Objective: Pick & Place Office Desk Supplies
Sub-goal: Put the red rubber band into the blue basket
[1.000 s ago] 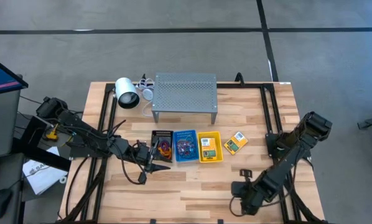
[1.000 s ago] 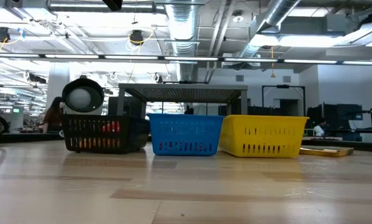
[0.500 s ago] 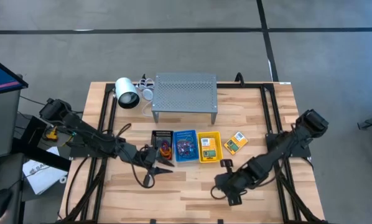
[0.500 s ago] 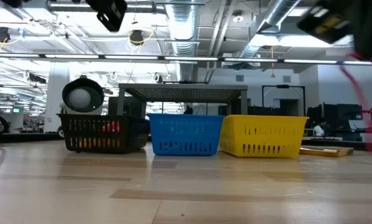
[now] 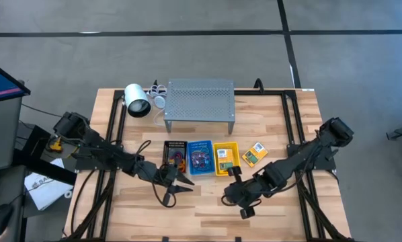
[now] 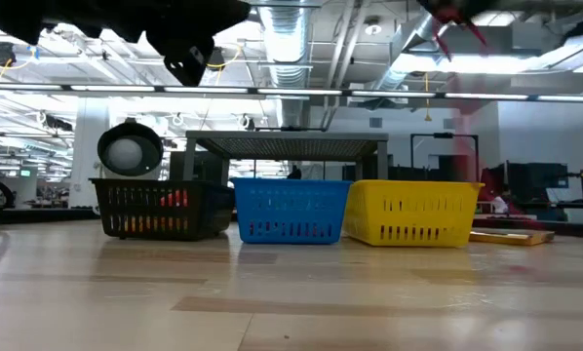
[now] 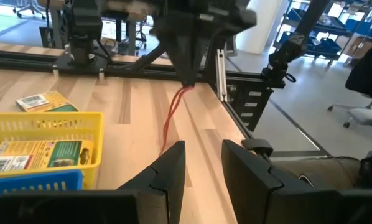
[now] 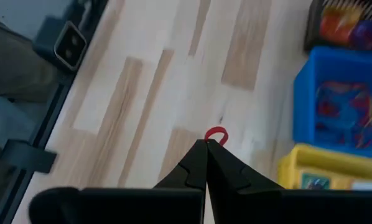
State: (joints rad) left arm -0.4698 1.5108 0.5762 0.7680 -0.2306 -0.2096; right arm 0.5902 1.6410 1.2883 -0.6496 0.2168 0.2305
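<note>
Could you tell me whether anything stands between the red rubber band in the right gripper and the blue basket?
Nothing visible does. The right gripper is shut on the red rubber band above bare table, in front of the yellow basket. The blue basket stands beside that, open-topped. The left gripper hovers nearby, clear of the path.

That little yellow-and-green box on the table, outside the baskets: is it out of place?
Possibly. The crayon box lies askew on the bare wood, right of the yellow basket, which already holds a similar box. The right gripper is shut on a red rubber band.
</note>
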